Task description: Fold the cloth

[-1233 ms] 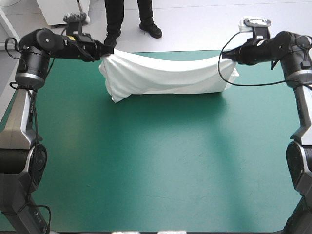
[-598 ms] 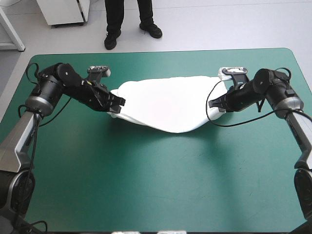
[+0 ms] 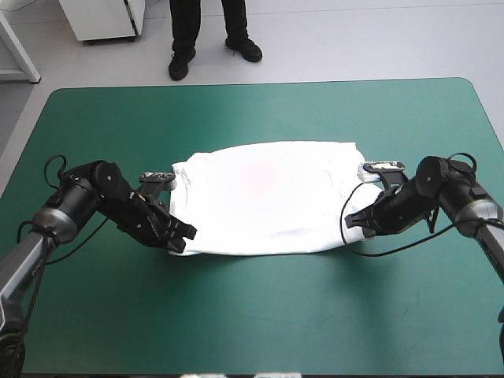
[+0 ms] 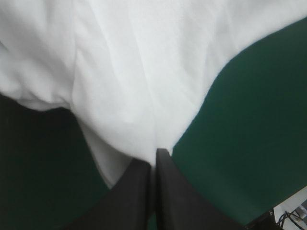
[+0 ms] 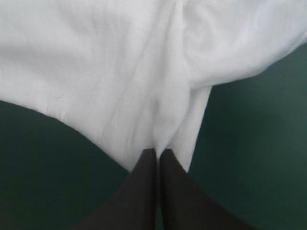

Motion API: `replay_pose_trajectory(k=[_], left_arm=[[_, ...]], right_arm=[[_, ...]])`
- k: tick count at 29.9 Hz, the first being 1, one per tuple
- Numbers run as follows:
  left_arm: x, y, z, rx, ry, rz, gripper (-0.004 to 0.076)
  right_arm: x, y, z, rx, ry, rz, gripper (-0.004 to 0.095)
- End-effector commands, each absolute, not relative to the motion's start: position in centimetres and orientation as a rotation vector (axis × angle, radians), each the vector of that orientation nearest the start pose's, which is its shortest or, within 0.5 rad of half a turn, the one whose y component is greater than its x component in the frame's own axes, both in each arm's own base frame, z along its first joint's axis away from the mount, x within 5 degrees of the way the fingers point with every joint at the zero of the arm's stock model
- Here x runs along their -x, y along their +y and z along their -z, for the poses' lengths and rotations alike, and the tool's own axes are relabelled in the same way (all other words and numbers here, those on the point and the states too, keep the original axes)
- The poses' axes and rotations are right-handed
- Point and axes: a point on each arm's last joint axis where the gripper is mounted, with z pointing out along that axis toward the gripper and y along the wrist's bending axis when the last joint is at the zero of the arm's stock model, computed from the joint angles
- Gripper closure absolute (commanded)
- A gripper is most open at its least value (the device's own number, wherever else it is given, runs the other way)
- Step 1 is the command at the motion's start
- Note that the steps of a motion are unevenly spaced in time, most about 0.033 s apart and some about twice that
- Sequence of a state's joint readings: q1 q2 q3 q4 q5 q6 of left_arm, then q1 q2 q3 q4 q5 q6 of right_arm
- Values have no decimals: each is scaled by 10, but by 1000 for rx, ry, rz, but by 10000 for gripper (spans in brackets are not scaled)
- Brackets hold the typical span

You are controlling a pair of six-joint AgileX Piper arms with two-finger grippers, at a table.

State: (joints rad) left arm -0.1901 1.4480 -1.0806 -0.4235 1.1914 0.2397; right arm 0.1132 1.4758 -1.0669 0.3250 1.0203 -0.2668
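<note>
The white T-shirt (image 3: 268,197) is held spread as a wide folded sheet over the middle of the teal-green table. My left gripper (image 3: 187,236) sits low at its near left corner, shut on the T-shirt. In the left wrist view the cloth (image 4: 144,76) runs taut from between the fingers of that gripper (image 4: 154,155). My right gripper (image 3: 351,221) holds the near right corner, also shut on the T-shirt. The right wrist view shows white fabric (image 5: 120,72) gathered into folds that lead straight into the tip of the gripper (image 5: 157,153).
Teal-green cover (image 3: 260,315) stretches bare from the shirt toward the near edge. A strip of cover (image 3: 252,110) also runs between the shirt and the far edge.
Both grippers have come down and toward the near edge with the shirt's corners. The shirt, hanging in the air earlier, is now partly down, its near edge still held above the table.
</note>
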Motion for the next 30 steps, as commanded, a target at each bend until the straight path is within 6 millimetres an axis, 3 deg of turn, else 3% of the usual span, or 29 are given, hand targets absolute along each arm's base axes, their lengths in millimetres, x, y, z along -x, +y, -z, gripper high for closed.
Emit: replay_pose_trajectory(k=[1, 6, 15, 19, 24, 27, 30], left_arm=[[-237, -85, -284, -413, 2909, 650, 734], [-226, -83, -278, -404, 2925, 654, 734], [-215, -79, -278, -419, 2943, 625, 720], [-212, -78, -277, -439, 2973, 619, 615], [-207, -79, -278, -460, 3016, 644, 463], [-202, -78, -285, -467, 2987, 641, 438], [-195, -75, -303, -456, 2915, 612, 438]], right_arm=[[-256, 56, -277, 347, 2799, -425, 925], [-242, 55, -265, 343, 2841, -430, 925], [-238, 55, -264, 360, 2877, -447, 900], [-234, 55, -263, 374, 2912, -461, 791], [-230, 55, -268, 379, 2908, -473, 580], [-225, 55, -274, 385, 2886, -471, 470], [-221, 55, -291, 399, 2830, -461, 444]])
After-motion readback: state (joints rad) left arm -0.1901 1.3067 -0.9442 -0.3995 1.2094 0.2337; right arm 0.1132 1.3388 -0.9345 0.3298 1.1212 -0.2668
